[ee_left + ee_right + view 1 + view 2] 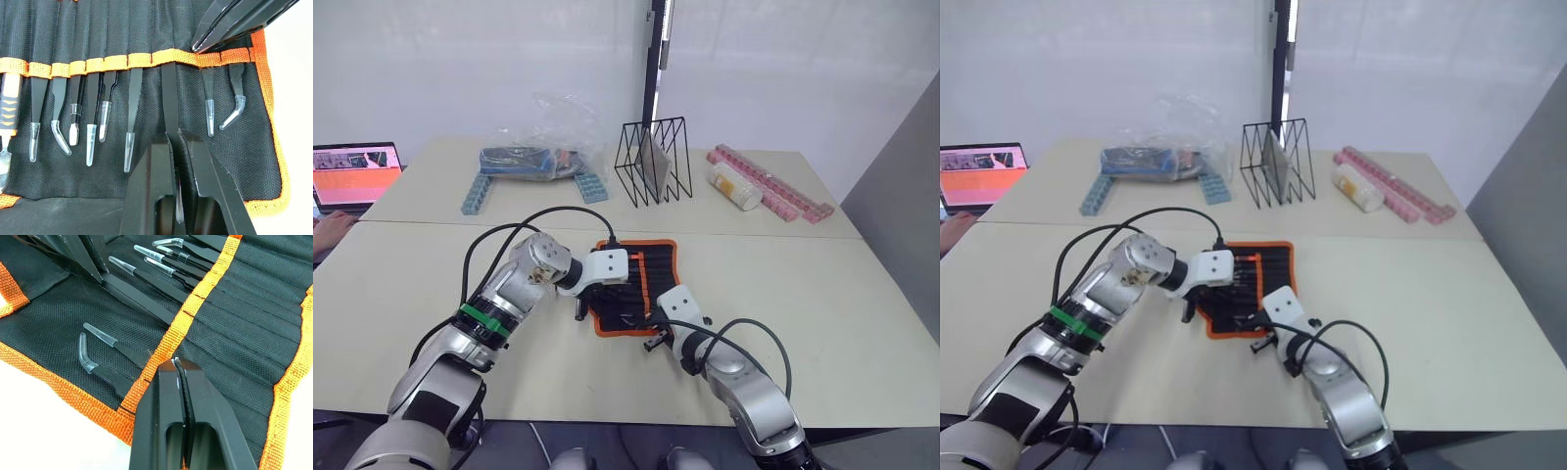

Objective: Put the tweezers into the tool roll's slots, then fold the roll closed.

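Observation:
The tool roll (658, 262) lies open in the middle of the near table, black with orange edging and an orange stripe (115, 61) across its slots. Several tweezers (133, 98) with clear tip caps sit tucked under that stripe. My left gripper (172, 134) is shut on one black tweezers (169, 93) whose far end runs under the stripe into a slot. My right gripper (177, 363) is shut, its tips resting on the orange stripe near the roll's end closest to me, beside two capped tweezers (110, 345).
An orange-handled tool (10, 105) sits in the roll's far slot. On the far table stand a black wire rack (654, 162), a plastic bag (538, 147), blue toothed bars (478, 193), pink bars (773, 184) and a white bottle (734, 186). A laptop (352, 174) and a person's hand (328, 230) are at the left.

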Robot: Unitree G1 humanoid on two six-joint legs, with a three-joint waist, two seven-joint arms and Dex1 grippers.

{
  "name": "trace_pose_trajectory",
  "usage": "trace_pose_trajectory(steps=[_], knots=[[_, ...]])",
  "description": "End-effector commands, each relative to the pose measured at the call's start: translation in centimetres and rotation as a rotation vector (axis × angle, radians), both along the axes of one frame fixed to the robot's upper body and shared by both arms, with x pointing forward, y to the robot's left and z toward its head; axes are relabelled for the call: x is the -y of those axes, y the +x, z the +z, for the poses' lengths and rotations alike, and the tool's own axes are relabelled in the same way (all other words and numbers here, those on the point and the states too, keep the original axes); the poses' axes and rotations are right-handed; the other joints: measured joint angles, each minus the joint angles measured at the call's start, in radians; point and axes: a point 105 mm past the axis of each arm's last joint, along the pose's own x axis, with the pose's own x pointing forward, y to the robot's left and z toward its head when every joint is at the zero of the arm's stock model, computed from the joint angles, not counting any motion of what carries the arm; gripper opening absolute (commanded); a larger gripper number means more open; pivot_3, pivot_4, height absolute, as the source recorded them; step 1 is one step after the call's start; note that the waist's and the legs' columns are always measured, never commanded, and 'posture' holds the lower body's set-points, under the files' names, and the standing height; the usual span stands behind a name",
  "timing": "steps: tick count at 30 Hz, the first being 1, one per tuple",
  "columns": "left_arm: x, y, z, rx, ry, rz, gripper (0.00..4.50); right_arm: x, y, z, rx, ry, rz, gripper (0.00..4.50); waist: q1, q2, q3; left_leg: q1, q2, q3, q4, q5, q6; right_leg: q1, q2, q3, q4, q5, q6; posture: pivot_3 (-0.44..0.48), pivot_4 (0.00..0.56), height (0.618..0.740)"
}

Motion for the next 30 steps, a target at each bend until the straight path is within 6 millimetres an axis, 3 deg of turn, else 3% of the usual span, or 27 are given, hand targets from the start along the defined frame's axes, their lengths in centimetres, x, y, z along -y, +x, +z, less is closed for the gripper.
trace_pose_trajectory(steps=[1,7,16,25,30], knots=[[1.7,0.3,0.8,0.055,-0.011,-0.048,0.03,1.1,-2.5,-6.4,-0.282,-0.091,-0.017,0.00,0.001,0.000,0.000,0.000,0.000,0.000,0.000,0.000,0.000,0.000,0.000,0.000,0.000,0.000,0.000,0.000,0.150,0.737],[2.3,1.9,-0.5,0.114,0.038,-0.016,0.03,1.3,-2.6,-6.4,-0.282,-0.097,-0.015,0.00,0.005,0.000,0.000,0.000,-0.001,0.000,0.001,0.000,0.000,0.000,0.000,0.000,0.000,0.000,0.000,0.000,0.150,0.737],[5.3,2.5,-0.7,0.123,-0.021,-0.022,0.03,1.2,-2.7,-6.5,-0.284,-0.100,-0.013,0.00,0.012,0.000,-0.001,0.000,-0.001,-0.001,0.005,0.000,0.000,0.002,0.000,0.001,0.001,0.000,0.001,0.000,0.150,0.737],[5.3,2.7,-0.2,0.095,-0.072,0.021,0.03,1.3,-2.7,-6.5,-0.282,-0.099,-0.019,0.00,0.012,0.000,0.000,-0.002,-0.002,-0.001,0.015,0.001,0.002,0.006,-0.002,0.001,0.000,-0.001,0.004,0.000,0.150,0.737],[5.0,2.5,2.0,0.105,-0.130,0.027,1.73,1.4,-2.6,-6.5,-0.281,-0.100,-0.019,0.00,0.007,0.000,0.000,-0.006,-0.001,-0.001,0.015,0.001,0.003,0.001,-0.002,0.002,0.002,-0.001,0.004,0.000,0.150,0.737]])
